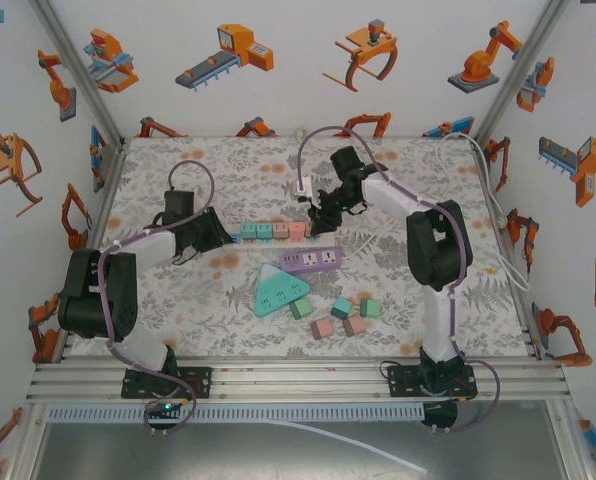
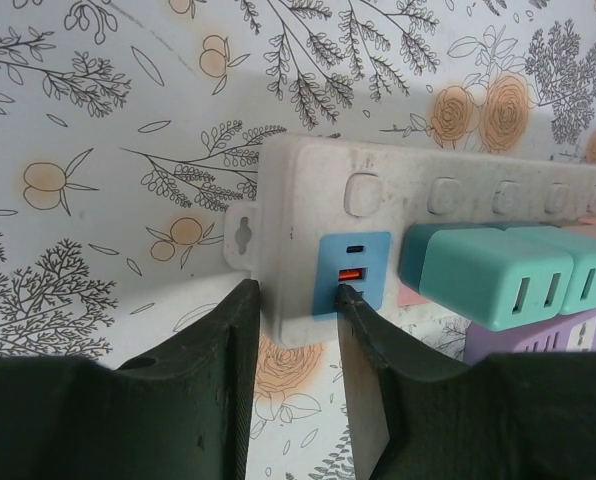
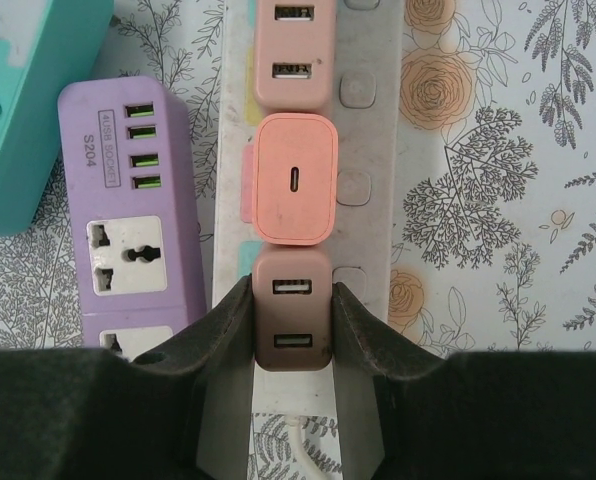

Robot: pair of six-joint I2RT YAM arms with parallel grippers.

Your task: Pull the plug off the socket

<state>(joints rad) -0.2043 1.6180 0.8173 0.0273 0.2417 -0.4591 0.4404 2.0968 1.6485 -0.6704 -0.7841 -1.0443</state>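
Purple strip point(image 3: 128, 210) beside white strip point(image 3: 373, 230)
Right gripper point(image 3: 292, 292) grips pink plug point(image 3: 293, 322); left gripper point(image 2: 296, 292) seemingly clamps white strip's end.

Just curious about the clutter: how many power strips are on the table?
3. The long white strip lies across the middle, holding plugs; the purple strip sits just before it; the teal triangular strip lies in front of that. None seems hidden.
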